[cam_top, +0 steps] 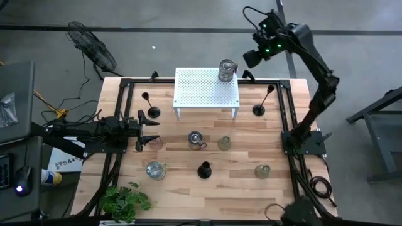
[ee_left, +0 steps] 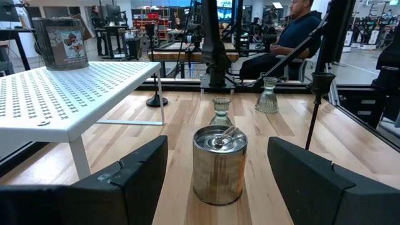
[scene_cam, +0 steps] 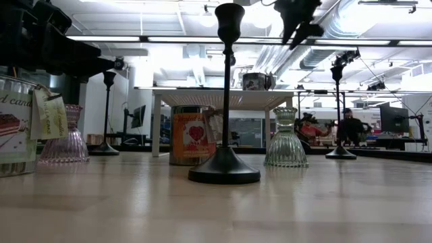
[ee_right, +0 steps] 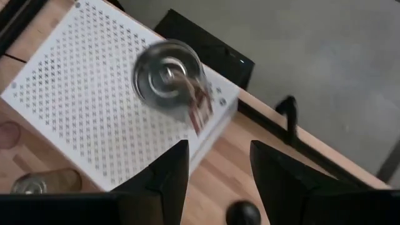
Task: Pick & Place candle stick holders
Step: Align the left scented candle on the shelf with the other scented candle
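Open workshop room, light wooden table (cam_top: 207, 194) with a black frame around it, and we start from the tin can holder (cam_top: 227, 69) standing upright on the back right corner of the white perforated stand (cam_top: 204, 94): shiny metal cylinder, printed label, a tag hanging off it. The right gripper (ee_right: 215, 172) is high above and just off that corner, fingers parted and nothing between them, so we read that can as set down and released. The other holders sit on the wood: a second metal tin (ee_left: 219, 164) in the middle, ribbed clear glass ones (cam_top: 225, 143) beside it and (cam_top: 262, 170) nearer the right front, another metal tin front left, a tall, slim-stemmed black one (cam_top: 204, 169), slim black stemmed sticks (cam_top: 149, 107) and (cam_top: 263, 100) either side of the stand. The left gripper (ee_left: 215, 181) is well above the table's left side, jaws spread wide and empty, the middle tin straight ahead between the fingers, upright, long axis vertical. We judge the left arm nearer for that one. Smooth metal, may slip if grabbed too high.
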Action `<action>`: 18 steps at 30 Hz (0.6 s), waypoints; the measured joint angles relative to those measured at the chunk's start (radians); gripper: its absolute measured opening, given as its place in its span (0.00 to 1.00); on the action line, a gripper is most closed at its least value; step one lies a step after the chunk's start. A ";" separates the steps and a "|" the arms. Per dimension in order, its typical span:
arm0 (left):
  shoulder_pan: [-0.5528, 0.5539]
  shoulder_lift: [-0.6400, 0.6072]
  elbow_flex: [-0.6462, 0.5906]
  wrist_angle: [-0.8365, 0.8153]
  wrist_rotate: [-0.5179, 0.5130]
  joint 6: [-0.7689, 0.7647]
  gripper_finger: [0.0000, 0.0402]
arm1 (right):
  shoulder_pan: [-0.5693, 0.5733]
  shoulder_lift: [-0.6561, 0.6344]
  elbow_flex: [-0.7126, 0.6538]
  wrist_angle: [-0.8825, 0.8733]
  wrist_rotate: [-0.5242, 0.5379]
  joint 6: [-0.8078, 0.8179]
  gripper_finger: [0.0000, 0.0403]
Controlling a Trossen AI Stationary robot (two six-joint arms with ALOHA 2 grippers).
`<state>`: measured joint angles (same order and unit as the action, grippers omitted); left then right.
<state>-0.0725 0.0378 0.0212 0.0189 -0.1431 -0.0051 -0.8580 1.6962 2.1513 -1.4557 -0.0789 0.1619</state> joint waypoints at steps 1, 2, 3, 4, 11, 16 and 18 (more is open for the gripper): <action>0.000 0.000 0.000 0.000 0.000 0.000 0.67 | 0.003 -0.013 0.000 -0.018 0.012 0.007 0.40; 0.000 0.000 0.000 0.000 0.000 0.000 0.67 | 0.007 -0.028 0.000 -0.034 0.027 0.017 0.40; 0.000 0.000 0.000 0.000 0.000 0.000 0.67 | 0.011 -0.040 0.000 -0.046 0.037 0.026 0.40; 0.000 0.000 0.000 0.000 0.000 0.000 0.67 | 0.019 -0.052 0.000 -0.058 0.041 0.033 0.40; 0.000 0.000 0.000 0.000 0.000 0.000 0.67 | 0.115 -0.116 -0.014 -0.112 0.060 0.079 0.40; 0.000 0.000 0.000 0.000 0.000 0.000 0.67 | 0.227 -0.185 -0.102 -0.116 0.116 0.123 0.40; 0.000 0.000 0.000 0.000 0.000 0.000 0.67 | 0.279 -0.219 -0.157 -0.106 0.147 0.141 0.40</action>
<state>-0.0725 0.0378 0.0212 0.0189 -0.1429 -0.0053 -0.5788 1.4772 1.9947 -1.5618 0.0677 0.3027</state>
